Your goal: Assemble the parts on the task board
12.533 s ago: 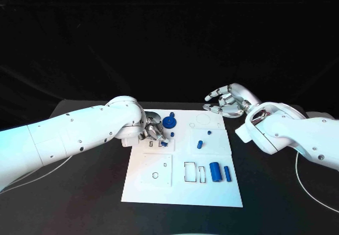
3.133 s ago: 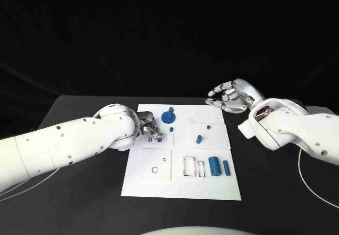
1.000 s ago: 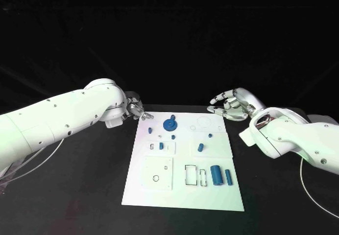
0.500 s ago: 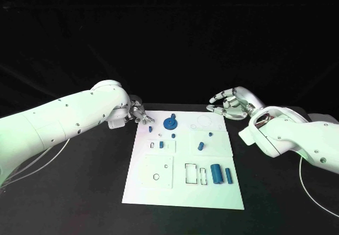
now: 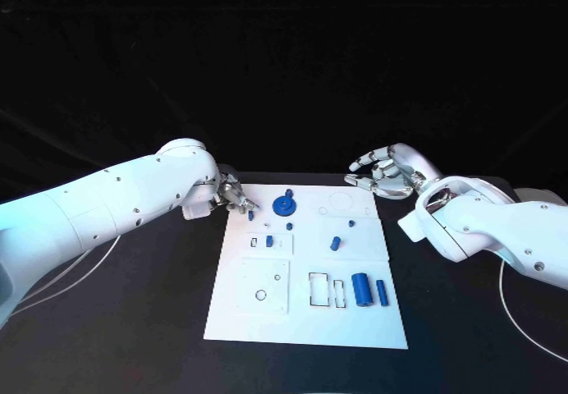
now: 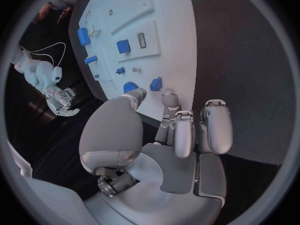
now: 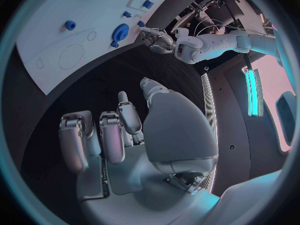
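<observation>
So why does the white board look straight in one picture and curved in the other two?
Head view: the task board keeps straight edges, evenly lit on the black table. Left wrist view: a fisheye lens bends the board behind the left hand. Right wrist view: the same bending, plus a bright light strip.

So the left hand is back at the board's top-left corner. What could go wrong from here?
1. The left hand hovers right by a small blue part at the task board edge; a misjudged reach could knock it off.
2. The blue gear sits close beside it, so the fingers could bump it.
3. The right hand is beyond the far corner, too far off to steady the board.
</observation>
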`<state>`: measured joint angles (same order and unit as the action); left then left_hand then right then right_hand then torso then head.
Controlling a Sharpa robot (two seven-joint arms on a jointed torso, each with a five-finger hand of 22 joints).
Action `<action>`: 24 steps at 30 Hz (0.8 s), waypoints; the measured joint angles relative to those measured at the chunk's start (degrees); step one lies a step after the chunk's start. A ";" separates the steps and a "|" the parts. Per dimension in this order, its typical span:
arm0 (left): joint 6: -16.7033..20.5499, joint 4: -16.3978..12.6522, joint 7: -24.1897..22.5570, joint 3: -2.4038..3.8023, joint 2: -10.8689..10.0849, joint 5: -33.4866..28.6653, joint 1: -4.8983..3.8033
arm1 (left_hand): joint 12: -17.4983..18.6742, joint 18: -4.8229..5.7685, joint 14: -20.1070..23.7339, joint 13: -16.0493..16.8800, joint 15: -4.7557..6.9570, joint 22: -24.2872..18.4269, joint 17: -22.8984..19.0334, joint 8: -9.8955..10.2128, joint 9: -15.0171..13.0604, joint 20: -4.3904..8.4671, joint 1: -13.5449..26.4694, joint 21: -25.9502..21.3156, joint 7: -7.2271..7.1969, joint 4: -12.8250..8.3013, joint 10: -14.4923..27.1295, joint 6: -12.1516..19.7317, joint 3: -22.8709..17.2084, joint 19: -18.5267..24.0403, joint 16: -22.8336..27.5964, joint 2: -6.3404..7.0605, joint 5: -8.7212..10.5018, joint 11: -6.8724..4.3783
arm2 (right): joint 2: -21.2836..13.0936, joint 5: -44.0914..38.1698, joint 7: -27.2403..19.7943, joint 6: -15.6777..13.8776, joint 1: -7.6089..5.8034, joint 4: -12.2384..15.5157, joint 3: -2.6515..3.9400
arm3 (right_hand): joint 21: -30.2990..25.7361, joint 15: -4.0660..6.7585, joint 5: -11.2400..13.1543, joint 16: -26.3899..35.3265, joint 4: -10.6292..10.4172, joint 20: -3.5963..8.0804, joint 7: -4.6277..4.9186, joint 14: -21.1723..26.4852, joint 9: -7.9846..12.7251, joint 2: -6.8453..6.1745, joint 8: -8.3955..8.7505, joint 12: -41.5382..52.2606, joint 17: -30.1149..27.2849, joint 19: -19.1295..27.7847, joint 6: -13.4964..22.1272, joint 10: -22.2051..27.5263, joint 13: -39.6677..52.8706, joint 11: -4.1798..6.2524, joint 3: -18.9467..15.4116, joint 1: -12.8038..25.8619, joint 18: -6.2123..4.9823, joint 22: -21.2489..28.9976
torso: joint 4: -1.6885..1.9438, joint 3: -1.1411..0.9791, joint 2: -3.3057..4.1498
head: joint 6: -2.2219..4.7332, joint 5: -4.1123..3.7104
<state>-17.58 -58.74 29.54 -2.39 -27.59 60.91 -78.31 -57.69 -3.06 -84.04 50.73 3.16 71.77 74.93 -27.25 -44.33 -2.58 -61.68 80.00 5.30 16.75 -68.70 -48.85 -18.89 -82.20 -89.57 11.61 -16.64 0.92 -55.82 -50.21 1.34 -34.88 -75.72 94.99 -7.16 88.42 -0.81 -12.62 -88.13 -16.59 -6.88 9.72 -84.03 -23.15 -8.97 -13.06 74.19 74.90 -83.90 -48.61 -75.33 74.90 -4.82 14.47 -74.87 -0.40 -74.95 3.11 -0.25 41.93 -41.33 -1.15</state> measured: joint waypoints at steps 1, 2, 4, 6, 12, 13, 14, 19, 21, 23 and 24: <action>-0.09 0.04 0.01 0.00 0.01 -0.03 0.01 | 0.00 0.00 0.00 0.00 0.00 0.07 0.00 0.00 0.00 0.00 -0.23 0.00 0.12 0.00 0.00 -0.12 0.00 0.00 0.00 -0.23 0.00 0.00 | 0.00 0.00 0.00 0.00 0.00 0.00 0.00 | 0.00 0.00 0.00 0.00 0.00 0.00 0.00 0.00 0.00 0.00 0.00 0.00 0.00 0.00 0.00 0.00 0.00 0.00 0.00 0.00 0.00 0.00 | 0.00 -0.01 -0.01 | -0.02 -0.01; -0.22 0.08 0.03 -0.01 0.04 -0.07 0.02 | 0.00 0.00 0.00 0.00 0.00 0.08 0.00 0.00 0.04 0.00 -0.23 0.01 0.21 0.00 0.00 -0.21 0.00 0.00 0.00 -0.23 0.00 0.00 | 0.00 0.00 -0.01 0.00 0.00 0.00 0.00 | 0.00 0.00 0.00 0.00 0.00 0.00 0.00 0.00 0.00 0.00 0.00 0.00 0.00 0.00 0.00 0.00 0.00 0.00 0.00 0.00 0.00 0.00 | 0.02 -0.02 -0.01 | -0.06 -0.02; -0.39 0.16 0.05 -0.01 0.09 -0.11 0.06 | 0.00 0.00 0.00 0.00 0.00 0.14 0.00 0.00 0.08 0.00 -0.23 0.26 0.21 0.00 0.00 -0.21 0.00 0.00 0.00 -0.23 0.00 0.00 | 0.00 0.00 -0.02 0.00 0.00 0.00 0.00 | 0.00 0.00 0.00 0.00 0.00 0.00 0.00 0.00 0.00 0.00 0.00 0.00 0.00 0.00 0.00 0.00 0.00 0.00 0.00 0.00 0.00 0.00 | 0.03 -0.02 -0.01 | -0.09 -0.03; -0.53 0.22 0.06 -0.01 0.16 -0.15 0.11 | 0.00 0.00 0.00 0.00 0.00 0.27 0.00 0.00 0.22 0.00 -0.75 0.26 0.21 0.00 0.00 -0.21 0.00 0.00 0.00 -0.74 0.00 0.00 | 0.03 0.00 -0.02 0.00 0.00 0.01 0.00 | 0.00 0.00 0.00 0.00 0.00 0.00 0.00 0.00 0.00 0.00 0.00 0.00 0.00 0.00 0.00 0.00 0.00 0.00 0.00 0.00 0.00 0.00 | 0.03 -0.02 -0.01 | -0.11 -0.03; -0.64 0.32 0.08 -0.02 0.38 -0.31 0.27 | -0.56 0.00 0.00 0.30 0.00 0.48 -0.01 0.00 0.44 -0.13 -1.52 0.26 0.01 0.00 0.00 -0.84 0.00 -0.30 0.00 -1.52 0.00 0.00 | 0.08 0.01 -0.04 0.01 0.01 0.01 0.00 | -0.24 0.00 0.00 0.00 0.00 0.00 0.00 0.00 0.00 0.00 0.00 0.00 0.00 0.00 0.00 0.00 0.00 0.00 0.00 0.00 0.00 0.01 | 0.00 0.01 -0.01 | -0.26 0.02; -0.64 0.33 0.08 -0.02 0.40 -0.34 0.28 | -0.56 -0.01 0.00 0.33 0.00 0.51 -0.01 0.00 0.46 0.00 -1.52 0.32 0.01 0.00 0.00 -0.84 0.00 -0.43 0.00 -1.52 0.00 0.00 | 0.09 0.01 -0.04 0.01 0.01 0.01 0.00 | -0.24 0.00 0.00 0.00 0.00 0.00 0.00 0.00 0.00 0.00 0.00 0.00 0.00 0.00 0.00 0.00 0.02 0.00 0.00 0.00 0.00 0.01 | 0.00 0.01 -0.01 | -0.27 0.02; -0.64 0.34 0.08 -0.02 0.42 -0.37 0.29 | -0.56 0.00 0.00 0.36 0.00 0.60 -0.01 0.00 0.53 0.00 -1.75 0.52 0.01 0.00 0.00 -0.84 0.00 -0.43 0.00 -1.75 0.00 0.00 | 0.09 0.01 -0.05 0.01 0.01 0.00 0.00 | -0.24 0.00 0.00 0.00 0.00 0.00 0.00 0.00 0.00 0.00 0.00 0.00 0.00 0.00 0.00 0.00 0.04 0.00 0.00 0.00 0.00 0.01 | 0.00 0.01 -0.01 | -0.27 0.02; -0.60 0.35 0.04 -0.02 0.46 -0.55 0.31 | -0.85 0.00 0.00 0.48 0.00 0.77 -0.01 0.00 0.67 0.00 -2.49 0.52 -0.08 0.00 -0.37 -1.15 0.00 -0.43 0.00 -2.28 0.00 -0.06 | 0.15 0.02 -0.06 0.01 0.01 -0.03 0.00 | -0.24 0.00 0.00 0.00 0.00 0.00 0.00 0.00 0.00 0.00 0.00 0.00 0.04 0.00 0.00 0.00 0.05 0.00 0.00 0.00 0.00 0.01 | 0.04 0.01 -0.02 | -0.40 -0.07; -0.57 0.35 0.02 -0.02 0.46 -0.62 0.31 | -0.85 0.00 0.00 0.49 0.00 0.85 -0.01 0.00 0.74 0.01 -3.09 0.52 -0.20 -0.17 -0.36 -1.44 -0.18 -0.43 0.00 -2.47 0.00 -0.06 | 0.19 0.02 -0.06 0.01 0.01 -0.04 0.00 | -0.24 0.00 0.00 0.00 0.00 0.00 0.00 0.00 0.00 0.00 0.00 0.00 0.05 0.00 0.00 0.00 0.05 0.00 0.00 0.00 0.00 0.01 | 0.07 -0.01 -0.02 | -0.41 -0.08; -0.51 0.35 0.00 -0.02 0.46 -0.72 0.32 | -0.85 0.00 0.00 0.52 0.00 0.85 -0.01 0.00 0.78 0.01 -3.49 0.52 -0.20 -0.17 -0.37 -1.44 -0.17 -0.42 0.00 -2.88 0.00 -0.06 | 0.23 0.02 -0.06 0.01 0.01 -0.05 0.00 | -0.24 0.00 0.00 0.00 0.00 0.00 0.00 0.00 0.00 0.00 0.00 0.00 0.05 0.00 0.00 0.00 0.04 0.00 0.00 0.00 0.00 0.02 | 0.07 -0.01 -0.02 | -0.41 -0.08; -0.48 0.35 -0.01 -0.02 0.47 -0.77 0.32 | -0.85 0.00 0.00 0.50 0.00 0.85 -0.01 0.00 0.80 0.01 -3.64 0.51 -0.20 -0.18 -0.36 -1.44 -0.18 -0.42 0.00 -2.75 0.00 -0.06 | 0.24 0.02 -0.07 0.01 0.01 -0.06 0.00 | -0.24 0.00 0.00 0.00 0.00 0.00 0.00 0.00 0.00 0.00 0.00 0.00 0.04 0.00 0.00 0.00 0.05 0.00 0.00 0.00 0.00 0.02 | 0.07 -0.01 -0.02 | -0.43 -0.08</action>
<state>-18.06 -58.39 29.53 -2.41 -27.13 60.14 -77.99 -58.54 -3.06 -84.04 51.23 3.16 72.62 74.92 -27.25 -43.53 -2.57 -65.32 80.51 5.10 16.57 -69.06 -50.29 -19.07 -82.62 -89.57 8.86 -16.64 0.86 -55.58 -50.19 1.28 -34.87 -75.71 94.93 -7.15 88.18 -0.81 -12.62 -88.13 -16.59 -6.88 9.72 -84.03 -23.15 -8.97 -13.06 74.19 74.95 -83.90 -48.61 -75.34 74.95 -4.82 14.47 -74.87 -0.39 -74.93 3.18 -0.26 41.91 -41.76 -1.24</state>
